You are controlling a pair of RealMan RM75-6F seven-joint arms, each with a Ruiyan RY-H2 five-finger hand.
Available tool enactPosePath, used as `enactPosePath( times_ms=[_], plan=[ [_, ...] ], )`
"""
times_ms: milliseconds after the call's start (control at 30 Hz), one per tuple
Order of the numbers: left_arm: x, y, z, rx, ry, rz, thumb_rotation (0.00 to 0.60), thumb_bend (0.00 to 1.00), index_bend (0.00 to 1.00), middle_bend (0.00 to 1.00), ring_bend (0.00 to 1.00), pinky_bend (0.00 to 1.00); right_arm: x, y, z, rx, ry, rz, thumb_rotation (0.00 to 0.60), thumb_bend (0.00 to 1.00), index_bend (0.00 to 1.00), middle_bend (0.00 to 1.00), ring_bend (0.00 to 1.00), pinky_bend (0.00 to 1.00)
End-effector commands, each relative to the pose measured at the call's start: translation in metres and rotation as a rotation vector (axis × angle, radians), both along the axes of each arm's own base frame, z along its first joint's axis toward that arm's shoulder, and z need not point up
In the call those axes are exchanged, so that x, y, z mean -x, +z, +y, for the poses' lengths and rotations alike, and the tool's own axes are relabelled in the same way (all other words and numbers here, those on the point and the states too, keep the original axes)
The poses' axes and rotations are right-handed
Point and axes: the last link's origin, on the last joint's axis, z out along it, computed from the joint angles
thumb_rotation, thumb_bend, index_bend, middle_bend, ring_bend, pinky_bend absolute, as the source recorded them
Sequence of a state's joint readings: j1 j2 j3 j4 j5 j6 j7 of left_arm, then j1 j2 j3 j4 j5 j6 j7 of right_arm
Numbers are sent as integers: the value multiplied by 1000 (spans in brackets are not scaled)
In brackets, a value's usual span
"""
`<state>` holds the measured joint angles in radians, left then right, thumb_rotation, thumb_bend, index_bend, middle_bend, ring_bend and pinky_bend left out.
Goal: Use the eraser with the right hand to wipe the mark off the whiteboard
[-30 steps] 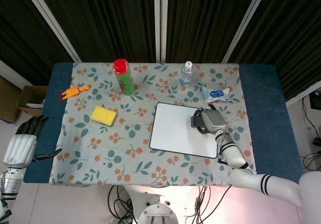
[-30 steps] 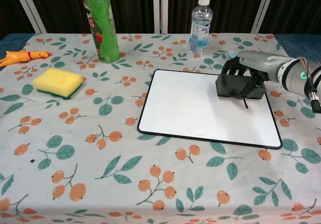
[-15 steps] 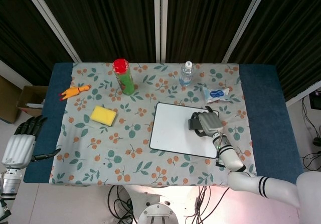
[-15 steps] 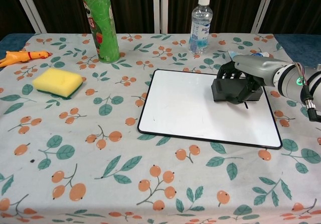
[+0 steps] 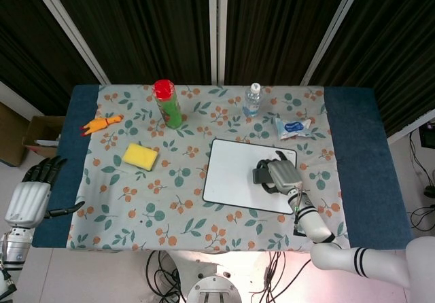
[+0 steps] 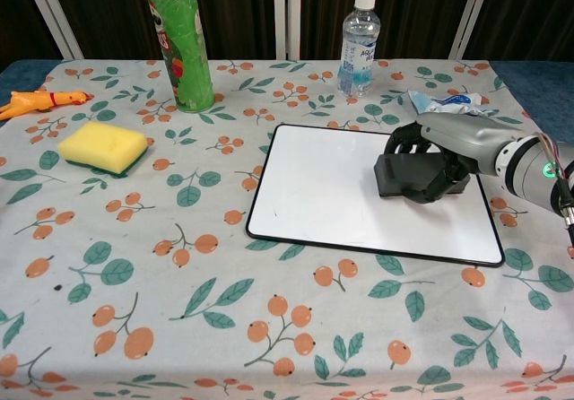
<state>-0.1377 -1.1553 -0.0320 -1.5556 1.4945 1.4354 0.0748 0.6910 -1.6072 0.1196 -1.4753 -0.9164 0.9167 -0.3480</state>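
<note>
A white whiteboard (image 6: 332, 194) (image 5: 234, 177) with a black frame lies on the floral tablecloth, right of centre. My right hand (image 6: 435, 153) (image 5: 282, 174) holds the black eraser (image 6: 408, 174) (image 5: 262, 176) flat against the board's right part. No mark shows on the visible board surface; the eraser and hand hide what is under them. My left hand (image 5: 30, 194) hangs off the table's left edge in the head view, fingers apart, holding nothing.
A green can with a red lid (image 6: 178, 41), a water bottle (image 6: 359, 32), a yellow sponge (image 6: 103, 146), an orange toy chicken (image 6: 36, 102) and a blue-white packet (image 6: 448, 104) stand around the board. A cardboard box (image 5: 41, 136) sits on the floor at left.
My right hand has slid the eraser toward the near-left across the board, and the short dark mark below the eraser no longer shows. The left hand has stayed put.
</note>
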Motion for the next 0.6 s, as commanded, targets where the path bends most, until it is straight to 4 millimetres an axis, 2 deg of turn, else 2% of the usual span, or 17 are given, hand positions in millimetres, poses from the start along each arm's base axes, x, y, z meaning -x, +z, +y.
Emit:
enactPosePath(
  times_ms=[33, 367, 600],
  plan=[
    [0, 0, 0, 1, 1, 0, 244, 61, 106, 82, 63, 163, 1, 1, 5, -1, 2, -5, 600, 443, 743, 559, 458, 73],
    [1, -1, 0, 8, 1, -3, 244, 62, 106, 81, 63, 163, 4, 6, 28, -6, 12, -49, 600, 443, 746, 563, 459, 73],
    [1, -1, -1, 9, 1, 0, 243, 61, 106, 81, 63, 163, 4, 6, 22, 23, 37, -34, 600, 446, 749, 565, 459, 72]
  ],
)
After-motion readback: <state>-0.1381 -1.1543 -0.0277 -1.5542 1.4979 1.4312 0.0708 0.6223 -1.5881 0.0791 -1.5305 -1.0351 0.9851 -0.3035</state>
